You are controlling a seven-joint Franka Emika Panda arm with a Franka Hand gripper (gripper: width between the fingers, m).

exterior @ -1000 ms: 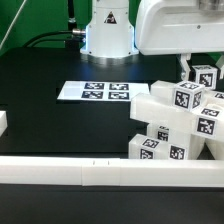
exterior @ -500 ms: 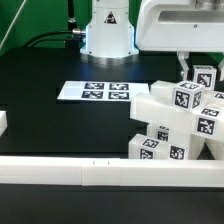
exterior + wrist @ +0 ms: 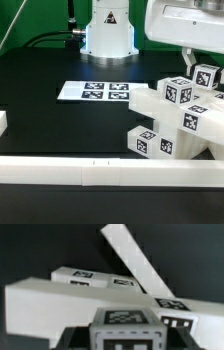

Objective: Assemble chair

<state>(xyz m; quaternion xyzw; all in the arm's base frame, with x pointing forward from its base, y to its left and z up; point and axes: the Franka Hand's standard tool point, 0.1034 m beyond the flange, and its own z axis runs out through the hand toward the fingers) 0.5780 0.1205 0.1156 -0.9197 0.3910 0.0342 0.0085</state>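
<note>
The chair point(image 3: 172, 118) is a cluster of white blocky parts with black-and-white tags at the exterior view's right, resting tilted on the black table. My gripper point(image 3: 203, 68) reaches down from the top right and is shut on a tagged post point(image 3: 207, 79) at the top of the cluster. In the wrist view the same post point(image 3: 125, 318) sits between my dark fingers point(image 3: 78, 339), with the gripper point(image 3: 125, 341) at the frame's edge. Beyond it lie a wide white slab point(image 3: 45, 300) and more tagged parts point(image 3: 122, 281).
The marker board point(image 3: 95, 91) lies flat left of the chair. A long white border rail point(image 3: 90, 170) runs along the near table edge; a small white block point(image 3: 3, 122) sits at the far left. The robot base point(image 3: 108, 30) stands behind. A white bar point(image 3: 135, 258) slants across the wrist view.
My gripper has shifted toward the exterior view's right with the post in it. The chair cluster has turned with it, its near parts shifting left; its lower tagged block now sits a little higher.
</note>
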